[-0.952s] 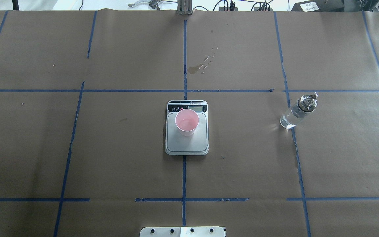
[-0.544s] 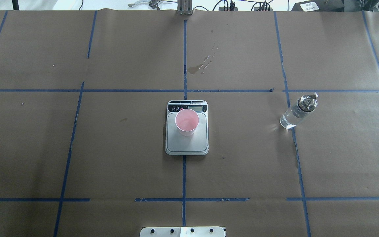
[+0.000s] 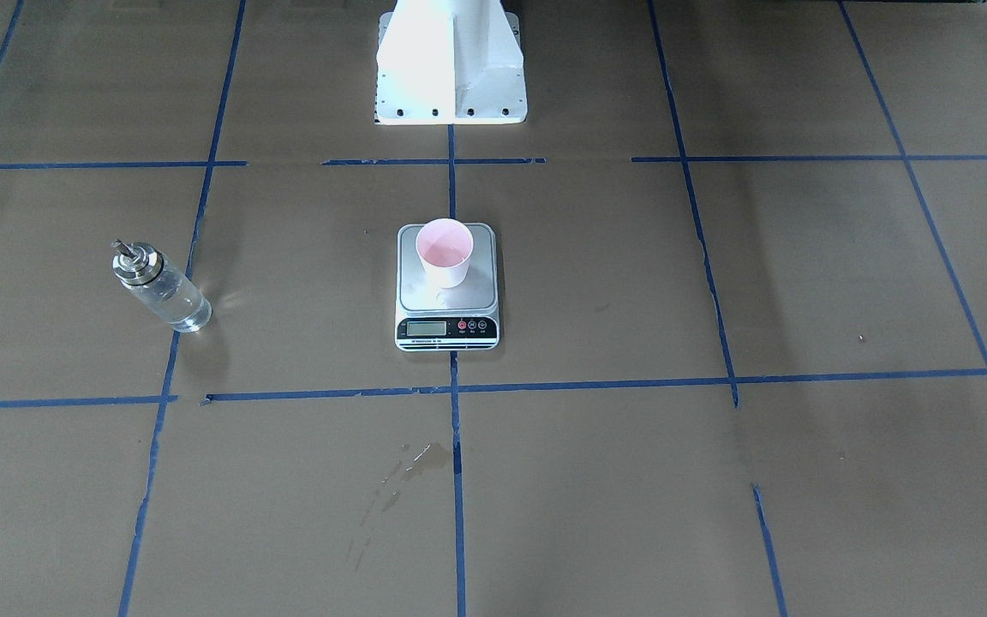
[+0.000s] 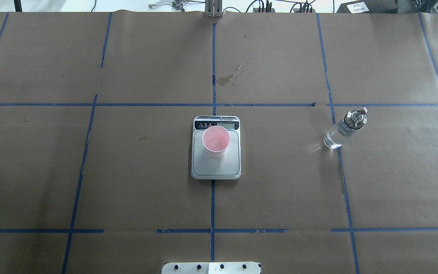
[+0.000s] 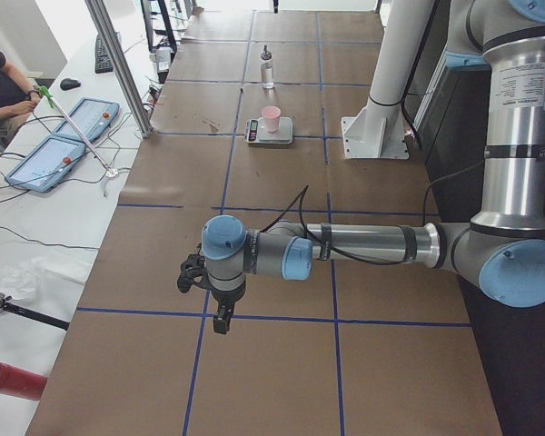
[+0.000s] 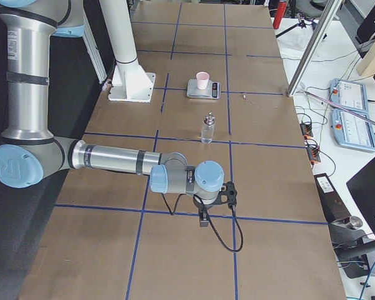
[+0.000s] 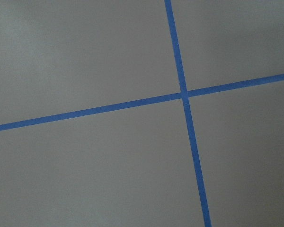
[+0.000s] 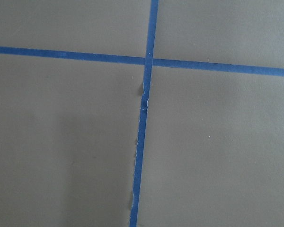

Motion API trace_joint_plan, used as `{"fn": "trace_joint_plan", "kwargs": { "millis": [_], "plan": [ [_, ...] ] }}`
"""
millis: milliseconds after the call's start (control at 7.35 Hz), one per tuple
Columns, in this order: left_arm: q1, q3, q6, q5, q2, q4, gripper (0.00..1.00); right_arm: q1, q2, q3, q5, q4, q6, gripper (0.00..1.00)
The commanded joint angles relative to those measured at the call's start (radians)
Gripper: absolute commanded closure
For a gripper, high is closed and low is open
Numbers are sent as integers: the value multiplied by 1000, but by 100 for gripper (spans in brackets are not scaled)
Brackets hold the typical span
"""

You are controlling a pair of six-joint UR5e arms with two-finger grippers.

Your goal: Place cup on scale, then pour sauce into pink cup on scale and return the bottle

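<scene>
Tapered paper cup (image 4: 216,141) on brushed-steel scale (image 4: 216,167), table (image 4: 127,171) centre; glass bottle (image 4: 340,131) upright, well apart. Left gripper (image 5: 220,323), right gripper (image 6: 203,220): empty, open or closed untellable.

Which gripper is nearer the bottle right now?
Right. The right gripper hangs out past the bottle on the robot's right; the left gripper hangs far on the other side, with the scale between it and the bottle.

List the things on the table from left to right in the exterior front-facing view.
bottle → scale. The cup stands on the scale's platform, so it has no separate place in the order.
</scene>
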Motion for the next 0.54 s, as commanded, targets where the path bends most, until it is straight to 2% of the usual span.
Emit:
{"fn": "trace_joint_plan", "kwargs": {
  "millis": [0,408],
  "plan": [
    [0,-3,0,-1,-1,0,0,1,4,24,3,-1,65,0],
    [0,0,-15,-4,-6,1,0,1,8,32,26,-39,72,0]
  ]
}}
